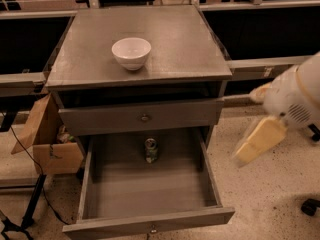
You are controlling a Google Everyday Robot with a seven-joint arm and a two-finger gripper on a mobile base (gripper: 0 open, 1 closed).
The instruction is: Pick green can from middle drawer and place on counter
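The green can [151,150] stands upright at the back middle of the middle drawer [150,196], which is pulled fully out and otherwise bare grey inside. The counter [185,39] is the cabinet's grey top; a white bowl [131,52] sits on it left of centre. My gripper [257,143] hangs on the white arm [295,96] to the right of the cabinet, outside the drawer's right wall, level with the drawer and well apart from the can.
The top drawer [142,116] juts slightly out above the can. An open cardboard box [50,144] sits left of the cabinet, with a black stand leg and cable [30,209] below it. A caster wheel [310,206] is on the speckled floor at right.
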